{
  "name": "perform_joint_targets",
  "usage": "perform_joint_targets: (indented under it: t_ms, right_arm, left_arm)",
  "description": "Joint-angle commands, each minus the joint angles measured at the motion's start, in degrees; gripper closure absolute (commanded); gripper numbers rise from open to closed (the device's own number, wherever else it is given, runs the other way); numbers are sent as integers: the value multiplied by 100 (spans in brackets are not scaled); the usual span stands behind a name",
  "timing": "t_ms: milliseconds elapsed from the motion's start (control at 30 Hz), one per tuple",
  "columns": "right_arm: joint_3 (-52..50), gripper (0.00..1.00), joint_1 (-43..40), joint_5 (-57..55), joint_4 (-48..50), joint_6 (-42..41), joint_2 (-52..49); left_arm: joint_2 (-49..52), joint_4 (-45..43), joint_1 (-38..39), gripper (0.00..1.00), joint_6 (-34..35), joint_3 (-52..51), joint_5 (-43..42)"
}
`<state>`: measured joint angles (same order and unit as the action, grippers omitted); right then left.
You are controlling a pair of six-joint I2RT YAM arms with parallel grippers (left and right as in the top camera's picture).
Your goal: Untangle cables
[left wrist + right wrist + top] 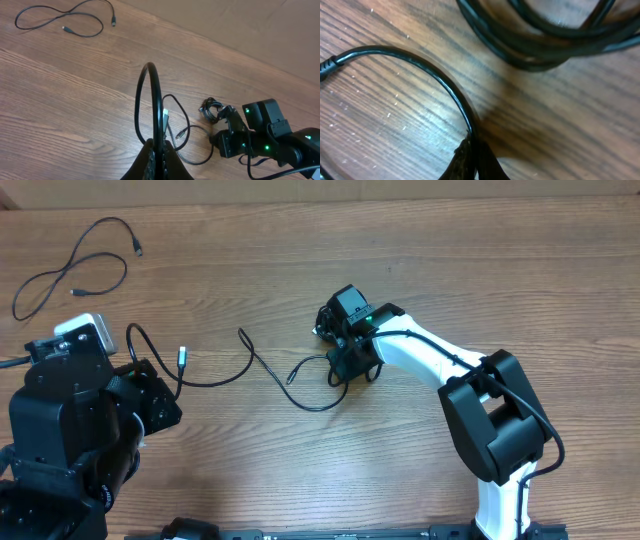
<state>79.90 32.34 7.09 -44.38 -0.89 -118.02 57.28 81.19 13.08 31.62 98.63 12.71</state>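
One black cable [262, 366] snakes across the table between my two grippers. My left gripper [161, 148] is shut on a tall loop of it [150, 75], with a silver plug [182, 357] close by. In the overhead view the left gripper [172, 398] sits at the lower left. My right gripper [473, 152] is shut on the same kind of black cable [420, 62] right at the table surface. A small knot of cables [212, 110] lies just behind the right gripper [350, 368]; its strands [545, 37] cross the top of the right wrist view.
A separate loose black cable [75, 268] lies curled at the far left of the table, apart from the others. The right arm's white link [425, 360] stretches from the lower right. The wooden table [300, 470] shows bare between the arms.
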Motion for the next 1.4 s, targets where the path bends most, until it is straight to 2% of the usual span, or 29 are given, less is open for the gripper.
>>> perform_joint_targets:
  t_ms: [0, 233, 400, 633, 733, 767, 800, 833, 900, 1033, 1200, 1267, 1367]
  right_arm:
    - [76, 96, 4, 157, -4, -691, 588]
    - [76, 96, 4, 376, -59, -1875, 1917]
    - [76, 96, 4, 348, -232, -1928, 2382]
    - [74, 96, 4, 424, -372, -1926, 2393]
    - [74, 85, 57, 1104, -238, -1565, 2393]
    - [74, 70, 90, 1403, -142, -1266, 2393]
    - [74, 48, 125, 1558, -61, -1067, 2393]
    - [74, 32, 144, 1569, -24, -1012, 2393]
    - [74, 6, 179, 1547, 50, -894, 2387]
    - [72, 0, 179, 1261, -24, -863, 2332]
    - [20, 0, 186, 1121, -205, -868, 2004]
    - [-9, 0, 214, 1213, -195, -863, 1812]
    - [-9, 0, 317, 1250, -48, -863, 1521]
  left_arm:
    - [9, -50, -33, 96, 68, 90, 125]
    - [7, -468, -33, 96, 525, 90, -199]
    - [7, -667, -33, 96, 529, 92, -264]
    - [7, -678, -33, 96, 525, 90, -345]
    - [7, -1078, -33, 96, 188, 92, -1115]
    - [7, -1340, -33, 96, 184, 90, -1434]
    - [7, -1530, -33, 96, 216, 92, -1600]
    - [7, -1698, -33, 96, 284, 92, -1729]
    - [7, -2094, -33, 96, 527, 92, -1937]
    - [7, -2588, -33, 96, 721, 92, -1878]
    - [7, -2726, -33, 96, 1073, 92, -793]
    - [7, -2850, -33, 96, 1307, 92, -837]
    - [7, -3495, -33, 96, 1368, 94, -1438]
